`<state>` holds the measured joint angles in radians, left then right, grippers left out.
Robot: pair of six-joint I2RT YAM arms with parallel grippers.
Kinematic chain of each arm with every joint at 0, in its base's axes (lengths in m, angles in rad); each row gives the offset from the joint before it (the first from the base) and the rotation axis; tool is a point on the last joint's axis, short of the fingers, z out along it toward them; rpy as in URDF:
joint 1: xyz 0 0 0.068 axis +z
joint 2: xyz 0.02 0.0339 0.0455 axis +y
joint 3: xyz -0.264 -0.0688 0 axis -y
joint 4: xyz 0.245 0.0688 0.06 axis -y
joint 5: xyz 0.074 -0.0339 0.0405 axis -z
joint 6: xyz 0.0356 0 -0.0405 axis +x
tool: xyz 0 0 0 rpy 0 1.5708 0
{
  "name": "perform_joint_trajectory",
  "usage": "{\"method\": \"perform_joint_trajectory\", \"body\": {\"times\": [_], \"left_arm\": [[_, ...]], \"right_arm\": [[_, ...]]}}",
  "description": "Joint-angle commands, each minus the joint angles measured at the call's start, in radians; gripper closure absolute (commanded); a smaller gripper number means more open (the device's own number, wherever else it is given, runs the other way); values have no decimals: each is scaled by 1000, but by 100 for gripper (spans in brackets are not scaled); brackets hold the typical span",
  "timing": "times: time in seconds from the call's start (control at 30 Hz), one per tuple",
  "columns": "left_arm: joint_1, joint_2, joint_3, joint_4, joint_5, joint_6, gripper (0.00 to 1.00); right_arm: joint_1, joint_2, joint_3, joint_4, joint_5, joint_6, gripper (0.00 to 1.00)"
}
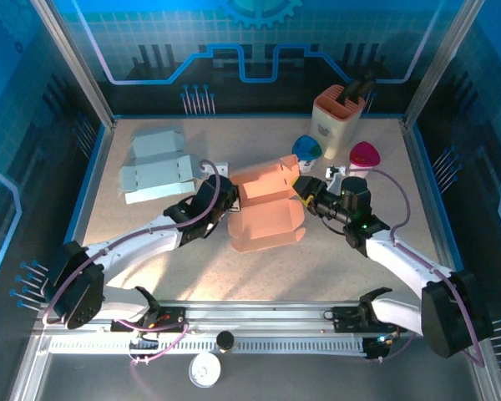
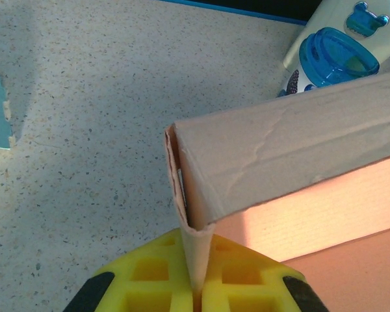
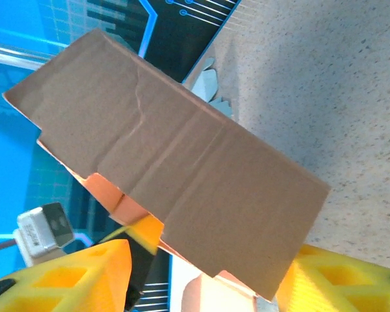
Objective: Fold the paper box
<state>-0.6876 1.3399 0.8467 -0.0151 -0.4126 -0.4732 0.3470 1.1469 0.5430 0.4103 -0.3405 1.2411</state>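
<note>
The paper box (image 1: 267,209), made of orange cardboard, is seen near the middle of the table (image 1: 334,276), between the two grippers. It is only partly formed: one panel is raised at the far side, and the lower part hangs above the table surface towards the near side.

The box is held at its left side by the left gripper (image 1: 221,200). In the left wrist view, the yellow pads (image 2: 149,279) of this gripper (image 2: 196,289) are pressed together on a thin edge of the cardboard, just under a corner of the box (image 2: 299,175), so this edge is pinched.

At the right side of the box the right gripper (image 1: 305,190) is placed. In the right wrist view its yellow fingers (image 3: 78,273) are spread wide, and a brown flap of the box (image 3: 175,162) is seen tilted across the space between them. Whether the flap is touched by the fingers cannot be told.

Behind the box, two small containers are standing close together, one with a blue lid (image 1: 306,149) and one with a pink lid (image 1: 364,154). Farther back, a beige holder (image 1: 338,113) with a dark object inside is placed near the far edge. At the far left of the table, some flat light blue cardboard sheets (image 1: 154,167) are laid, well apart from the box.
</note>
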Motion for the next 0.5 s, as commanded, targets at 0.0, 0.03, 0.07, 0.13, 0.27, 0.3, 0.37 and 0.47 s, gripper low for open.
{"method": "perform_joint_trajectory", "body": {"times": [0.0, 0.03, 0.07, 0.13, 0.27, 0.3, 0.37, 0.47], "left_arm": [[-1, 14, 14, 24, 41, -5, 100], [-1, 16, 13, 25, 39, -5, 100], [-1, 16, 12, 23, 37, -5, 100], [-1, 15, 12, 22, 32, -4, 100], [-1, 13, 10, 29, 36, -4, 100], [0, 13, 8, 32, 36, -5, 100], [-1, 14, 8, 33, 37, -5, 100], [0, 15, 4, 41, 38, -13, 100]], "right_arm": [[17, -7, -24, 160, 5, 79, 40], [17, -7, -31, 178, 7, 92, 38], [17, -12, -37, 189, 13, 99, 38], [17, -23, -44, 192, 17, 107, 35], [17, -37, -52, 197, 25, 115, 29], [17, -35, -51, 205, 24, 120, 27], [17, -30, -52, 211, 18, 126, 24], [17, -28, -51, 206, 6, 133, 21]]}}
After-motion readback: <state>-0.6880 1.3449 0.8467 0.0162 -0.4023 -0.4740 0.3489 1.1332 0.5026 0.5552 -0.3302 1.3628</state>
